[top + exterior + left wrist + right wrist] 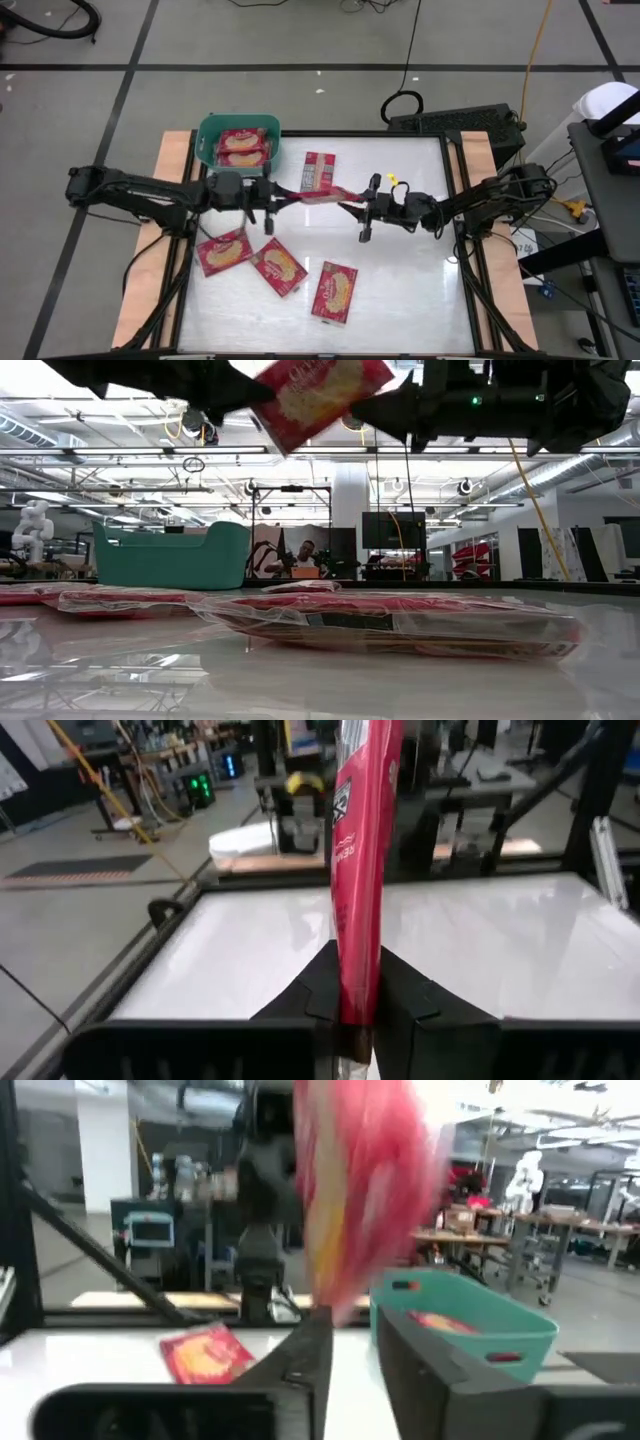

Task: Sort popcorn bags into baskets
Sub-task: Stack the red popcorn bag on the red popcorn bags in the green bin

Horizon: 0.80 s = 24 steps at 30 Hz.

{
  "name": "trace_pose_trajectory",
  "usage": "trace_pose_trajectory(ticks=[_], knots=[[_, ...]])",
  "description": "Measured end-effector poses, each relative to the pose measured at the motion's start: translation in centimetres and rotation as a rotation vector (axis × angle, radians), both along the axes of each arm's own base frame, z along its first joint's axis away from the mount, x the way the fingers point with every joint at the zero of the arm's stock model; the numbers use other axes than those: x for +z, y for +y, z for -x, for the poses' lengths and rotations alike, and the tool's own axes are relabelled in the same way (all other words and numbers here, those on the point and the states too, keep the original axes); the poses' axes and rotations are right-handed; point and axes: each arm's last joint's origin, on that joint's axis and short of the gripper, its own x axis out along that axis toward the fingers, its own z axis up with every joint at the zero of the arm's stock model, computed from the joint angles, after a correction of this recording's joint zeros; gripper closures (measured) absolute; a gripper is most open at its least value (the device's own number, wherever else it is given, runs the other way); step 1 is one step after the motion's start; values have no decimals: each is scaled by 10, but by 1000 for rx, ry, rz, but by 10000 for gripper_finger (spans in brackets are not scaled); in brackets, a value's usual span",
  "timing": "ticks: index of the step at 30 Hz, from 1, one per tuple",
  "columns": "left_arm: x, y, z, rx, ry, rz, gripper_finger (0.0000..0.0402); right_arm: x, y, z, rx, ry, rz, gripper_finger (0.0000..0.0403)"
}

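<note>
One red popcorn bag [318,193] hangs in the air over the middle of the table, between my two grippers. My left gripper [283,196] is shut on its left end. My right gripper [352,207] is at the bag's right end, its fingers apart in the right wrist view [355,1345]. The teal basket [238,143] stands at the far left with two bags lying flat in it. One more bag [318,170] lies flat beyond the held one. Three bags [278,267] lie flat near the front left. My left gripper pinches the bag's left end [358,1005] between its two fingers, coming level from the table's left. The bag stands on edge, reaches away from the fingers toward the right arm and is clear of the table. My right gripper: I cannot tell whether a finger [318,1342] touches the blurred bag's end [335,1305].
Wooden rails [172,160] run along the table's left and right sides. A black case [452,124] sits beyond the far right corner. A small yellow thing [392,180] sits on the right gripper. The white top [420,290] is bare at the front right.
</note>
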Motion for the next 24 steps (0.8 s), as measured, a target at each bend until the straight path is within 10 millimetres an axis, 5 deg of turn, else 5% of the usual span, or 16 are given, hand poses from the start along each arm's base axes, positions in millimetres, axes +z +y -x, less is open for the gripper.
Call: trace_pose_trajectory(ticks=[11,18,24], knots=[[24,19,85,102,137,-89,373,-23,-5,1,-156,227,-52,215],[31,28,124,307,163,-141,382,-28,3,2,-126,277,-71,203],[49,38,135,425,271,-142,381,-30,15,3,-81,300,-43,203]])
